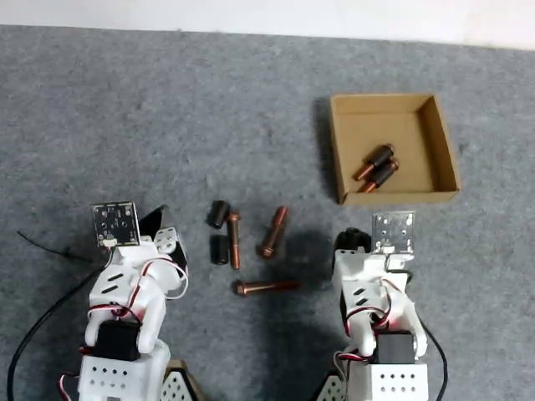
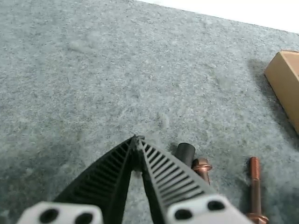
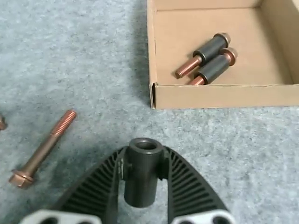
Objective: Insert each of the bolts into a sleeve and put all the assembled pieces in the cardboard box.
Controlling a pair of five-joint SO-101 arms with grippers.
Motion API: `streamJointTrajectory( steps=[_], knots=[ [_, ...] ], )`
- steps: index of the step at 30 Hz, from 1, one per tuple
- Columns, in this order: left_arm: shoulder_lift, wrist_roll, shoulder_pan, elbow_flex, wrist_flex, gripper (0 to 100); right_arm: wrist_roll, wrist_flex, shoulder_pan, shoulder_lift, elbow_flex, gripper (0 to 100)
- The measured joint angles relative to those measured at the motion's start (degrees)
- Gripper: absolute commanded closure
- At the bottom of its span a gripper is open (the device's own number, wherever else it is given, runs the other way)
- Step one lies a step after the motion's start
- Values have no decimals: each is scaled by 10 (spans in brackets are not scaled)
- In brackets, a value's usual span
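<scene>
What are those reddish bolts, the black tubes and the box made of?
The bolts look like metal with a copper-coloured coating: shiny, with cut threads. The sleeves are matt black, probably rubber or plastic; the look leaves that open. The box is plain brown cardboard, with raw cut edges.

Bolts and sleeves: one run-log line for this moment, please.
right tool: sleeve; left tool: shut; box: two assembled pieces; table: three bolts, two sleeves
</scene>
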Motion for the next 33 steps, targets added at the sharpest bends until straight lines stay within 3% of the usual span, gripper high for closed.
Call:
streamJointTrajectory(
  steps=[11, 17, 21, 30, 33],
  knots=[
    [0, 0, 0, 0, 0, 993, 0, 0, 0, 0, 0, 994],
    [35, -27, 0, -40, 40, 992, 0, 0, 0, 0, 0, 994],
    [178, -40, 0, -97, 23, 992, 0, 0, 0, 0, 0, 994],
    [681, -74, 0, -320, 5, 992, 0, 0, 0, 0, 0, 994],
    [790, -74, -1, -369, 5, 992, 0, 0, 0, 0, 0, 994]
  ],
)
